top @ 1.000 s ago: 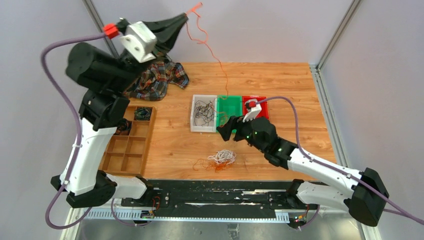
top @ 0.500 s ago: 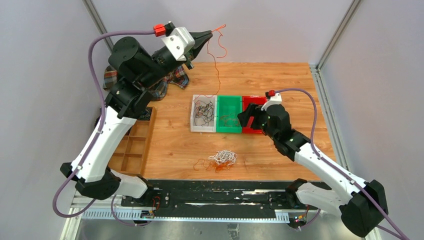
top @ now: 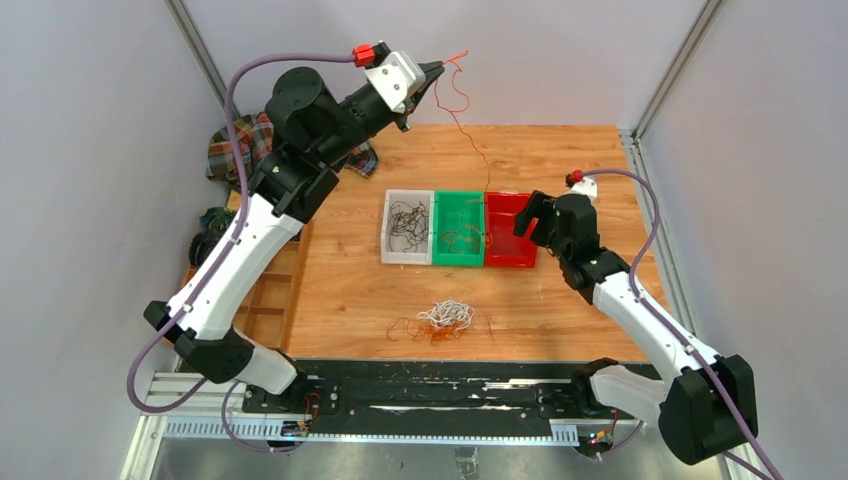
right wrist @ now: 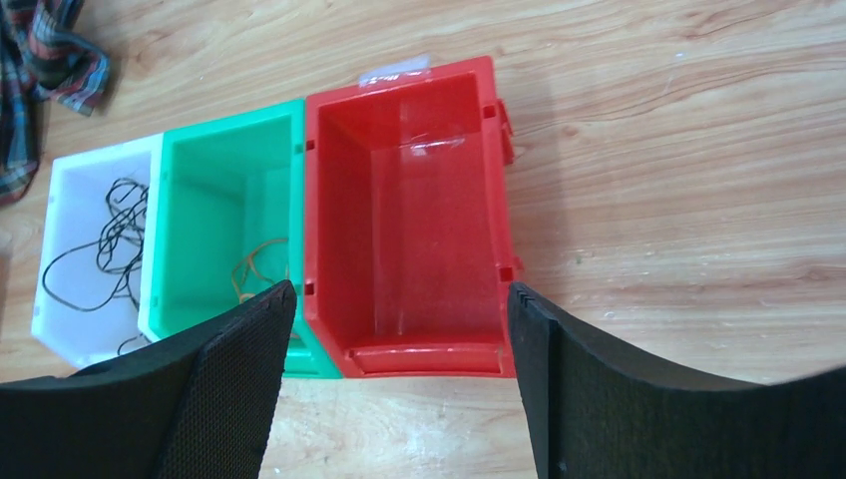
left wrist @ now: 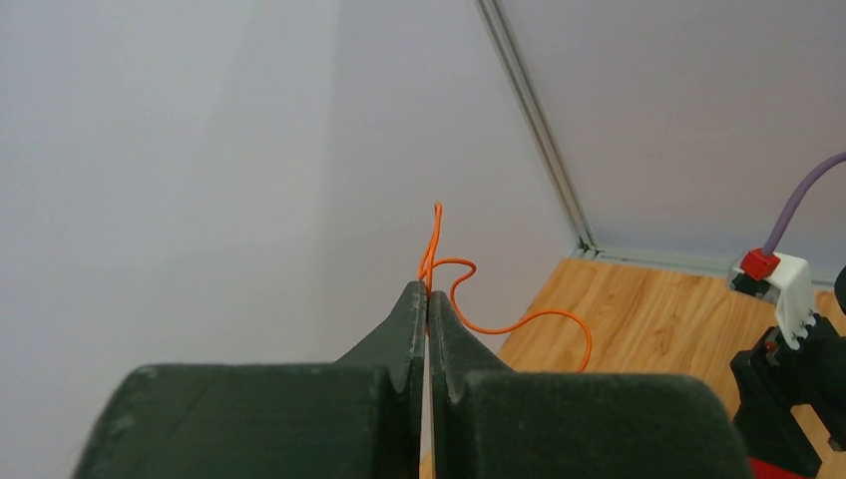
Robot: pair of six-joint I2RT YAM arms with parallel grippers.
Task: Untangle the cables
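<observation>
Loose cable tangle (top: 443, 318) sits at the table's (top: 600, 160) front edge, right claw (right wrist: 399, 299) gapes over red bin (right wrist: 419, 230), left claw (left wrist: 427, 294), high at back, pinches one orange wire (left wrist: 519, 324) trailing toward green bin (right wrist: 219, 190), where the fine strand, held only at the tips, may slip or snag.

White-and-black arms (top: 232, 262) with purple hoses (top: 300, 57), red plugs (top: 363, 54), dark end effectors (top: 438, 68).

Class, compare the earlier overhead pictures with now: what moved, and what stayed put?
The left gripper, still pinching the orange wire, swung rightward. The right gripper, open, shifted right from over the green bin to the red bin. Those bins, the white bin and the cable pile stayed put.
</observation>
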